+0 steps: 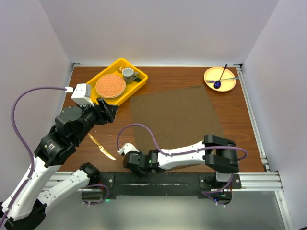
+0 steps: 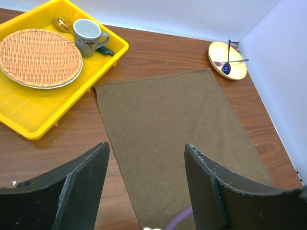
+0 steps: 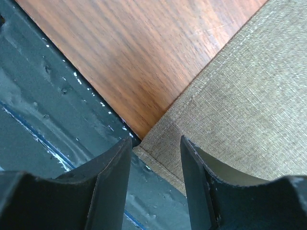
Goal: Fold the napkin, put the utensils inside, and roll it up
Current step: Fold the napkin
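Note:
The olive-brown napkin (image 1: pixel 175 117) (image 2: pixel 168 129) lies flat and unfolded in the middle of the table. Its near left corner (image 3: pixel 158 132) hangs slightly over the table's dark metal front edge. My right gripper (image 3: pixel 155 140) (image 1: pixel 133 163) is low at that edge, jaws apart on either side of the corner and not closed on it. One gold utensil (image 1: pixel 101 146) lies on the bare wood left of the napkin. Another gold piece (image 2: pixel 61 24) peeks from behind the mug. My left gripper (image 2: pixel 146 146) (image 1: pixel 109 110) hovers open and empty to the left of the napkin.
A yellow tray (image 1: pixel 139 79) at the back left holds a round orange woven mat (image 1: pixel 110 85) and a grey mug (image 1: pixel 127 74). A yellow plate (image 1: pixel 211 76) at the back right carries a dark blue spoon (image 1: pixel 218 83) and a pale utensil. White walls enclose the table.

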`<action>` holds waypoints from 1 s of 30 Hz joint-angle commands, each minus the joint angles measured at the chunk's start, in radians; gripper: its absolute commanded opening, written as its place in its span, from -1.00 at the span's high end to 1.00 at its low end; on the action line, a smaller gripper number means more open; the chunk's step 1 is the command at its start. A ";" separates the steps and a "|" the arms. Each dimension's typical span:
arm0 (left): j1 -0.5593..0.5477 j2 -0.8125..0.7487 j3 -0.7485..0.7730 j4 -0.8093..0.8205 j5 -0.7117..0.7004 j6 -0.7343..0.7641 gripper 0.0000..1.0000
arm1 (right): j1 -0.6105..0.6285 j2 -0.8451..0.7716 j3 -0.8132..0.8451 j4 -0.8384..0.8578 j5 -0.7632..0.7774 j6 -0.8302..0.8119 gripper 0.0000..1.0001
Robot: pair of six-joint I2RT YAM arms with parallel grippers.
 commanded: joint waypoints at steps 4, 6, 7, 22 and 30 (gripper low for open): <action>0.006 0.008 0.001 0.024 0.004 0.007 -0.40 | 0.003 -0.038 -0.046 0.080 -0.076 -0.011 0.04; 0.004 0.009 -0.001 0.025 0.004 0.010 -0.44 | 0.003 -0.043 -0.066 0.095 -0.079 -0.008 0.05; 0.004 0.009 -0.001 0.025 0.004 0.010 -0.46 | 0.003 -0.046 -0.071 0.098 -0.081 -0.005 0.05; 0.006 0.014 -0.001 0.030 0.004 0.017 -0.50 | 0.041 0.003 -0.014 -0.023 0.073 -0.022 0.53; 0.006 0.029 0.011 0.033 0.012 0.020 -0.50 | 0.048 -0.121 -0.003 -0.115 0.139 0.007 0.75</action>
